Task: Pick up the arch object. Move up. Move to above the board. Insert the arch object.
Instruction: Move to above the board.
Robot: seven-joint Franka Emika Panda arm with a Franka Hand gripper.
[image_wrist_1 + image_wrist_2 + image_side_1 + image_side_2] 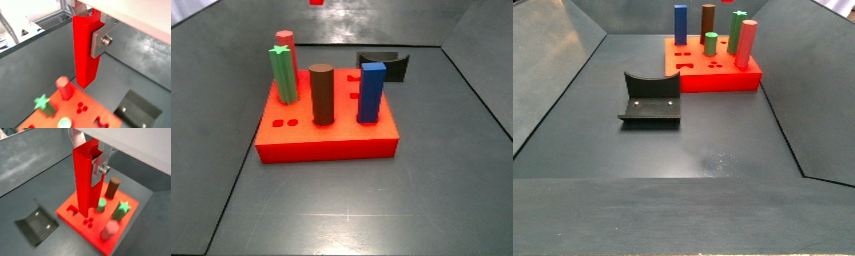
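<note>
- Between the fingers of the gripper, the arch is clamped upright (long axis vertical).
- Below it, the board is seen in both wrist views; the arch's lower end hangs over its edge, apparently not yet inserted.
</note>
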